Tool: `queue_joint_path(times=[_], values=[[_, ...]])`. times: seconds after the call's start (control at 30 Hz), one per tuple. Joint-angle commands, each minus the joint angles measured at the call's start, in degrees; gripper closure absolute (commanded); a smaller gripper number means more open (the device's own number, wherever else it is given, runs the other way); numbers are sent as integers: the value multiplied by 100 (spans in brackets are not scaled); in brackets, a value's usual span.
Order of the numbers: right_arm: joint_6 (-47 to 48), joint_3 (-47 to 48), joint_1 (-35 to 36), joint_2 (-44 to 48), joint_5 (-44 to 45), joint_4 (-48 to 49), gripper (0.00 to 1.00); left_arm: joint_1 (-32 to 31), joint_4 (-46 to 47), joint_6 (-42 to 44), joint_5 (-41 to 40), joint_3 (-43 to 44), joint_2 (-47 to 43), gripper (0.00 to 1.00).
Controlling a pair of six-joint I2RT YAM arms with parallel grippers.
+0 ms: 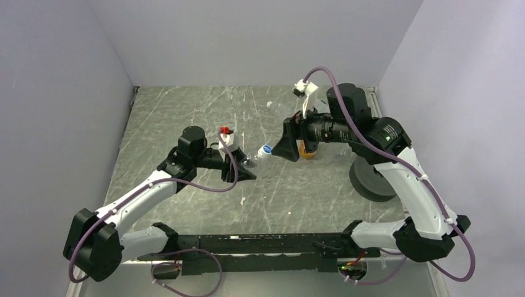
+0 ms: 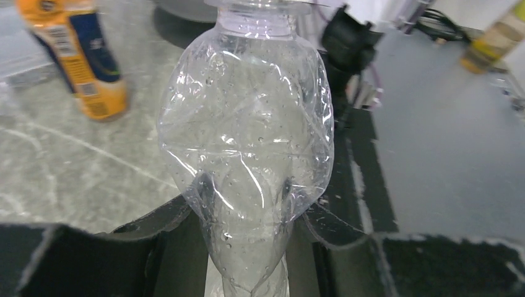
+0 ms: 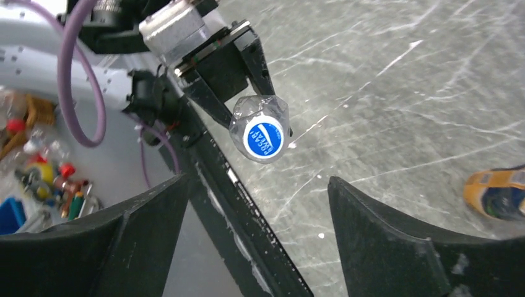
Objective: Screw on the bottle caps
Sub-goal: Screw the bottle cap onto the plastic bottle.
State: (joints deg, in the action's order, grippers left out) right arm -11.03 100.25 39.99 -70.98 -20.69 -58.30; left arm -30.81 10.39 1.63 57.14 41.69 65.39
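My left gripper (image 1: 247,168) is shut on a clear crumpled bottle (image 1: 254,159), squeezing its lower body between both fingers in the left wrist view (image 2: 247,136). The bottle points toward the right arm. A blue-topped cap (image 1: 265,150) sits on its neck and faces the right wrist camera (image 3: 264,137). My right gripper (image 1: 282,147) is open and empty, jaws wide apart (image 3: 257,180), a short way from the cap and not touching it. The orange-amber bottle (image 1: 308,152) with a dark label lies just behind the right gripper (image 2: 80,62). A small clear bottle with a white cap (image 1: 270,105) lies at the back.
A large black disc (image 1: 371,179) lies on the table under the right arm. A tiny white speck (image 1: 242,199) lies near the front middle. The black rail (image 1: 260,244) runs along the near edge. A bin of small clutter (image 3: 37,167) sits off the table.
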Motion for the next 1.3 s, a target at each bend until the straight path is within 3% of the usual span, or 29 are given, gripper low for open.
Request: queue_joint_path(times=[0.0, 0.23, 0.63, 1.13, 1.27], values=[[644, -135, 134, 0, -976, -99, 19, 21, -454, -228, 1284, 252, -248, 100], [778, -49, 459, -254, -902, -140, 27, 16, -929, 0, 1456, 360, -222, 100], [843, 213, 798, -677, -437, -288, 39, 19, -848, -54, 1556, 340, -197, 100], [566, 75, 952, -803, -184, -272, 68, 26, -702, -128, 1401, 426, -202, 100], [167, 111, 950, -912, 310, -256, 76, 22, -735, -54, 757, 496, -295, 100]])
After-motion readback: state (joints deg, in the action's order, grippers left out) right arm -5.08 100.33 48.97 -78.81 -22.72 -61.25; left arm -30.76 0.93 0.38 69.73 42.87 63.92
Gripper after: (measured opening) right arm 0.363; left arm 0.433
